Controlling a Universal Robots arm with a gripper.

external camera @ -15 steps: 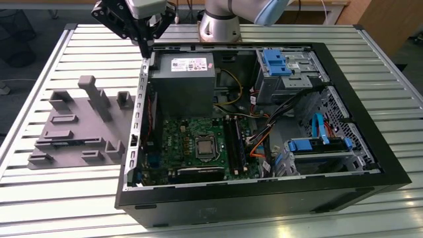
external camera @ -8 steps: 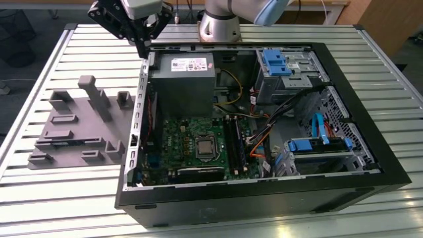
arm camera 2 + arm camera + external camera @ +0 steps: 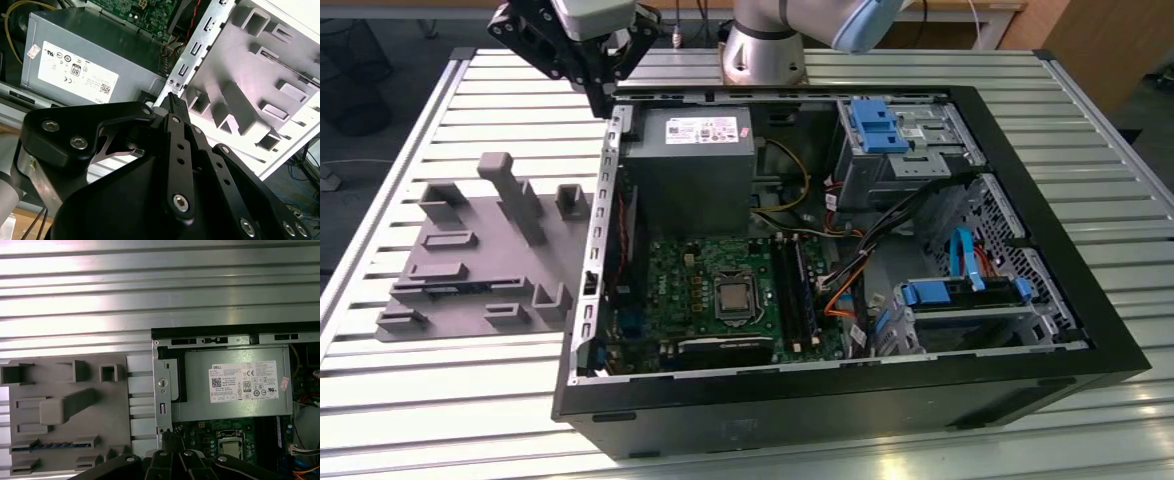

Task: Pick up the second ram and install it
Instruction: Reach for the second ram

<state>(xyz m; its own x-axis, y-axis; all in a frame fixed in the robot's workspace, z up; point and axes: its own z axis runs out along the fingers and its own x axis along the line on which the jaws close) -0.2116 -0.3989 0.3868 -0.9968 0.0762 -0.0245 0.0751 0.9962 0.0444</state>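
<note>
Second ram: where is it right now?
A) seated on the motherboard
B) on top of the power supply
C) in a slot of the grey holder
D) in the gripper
C: in the first wrist view the second ram lies in the grey holder, apart from the gripper.

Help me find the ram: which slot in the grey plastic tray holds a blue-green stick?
The long slot showing blue inside in the first wrist view; the rest show only grey.
</note>
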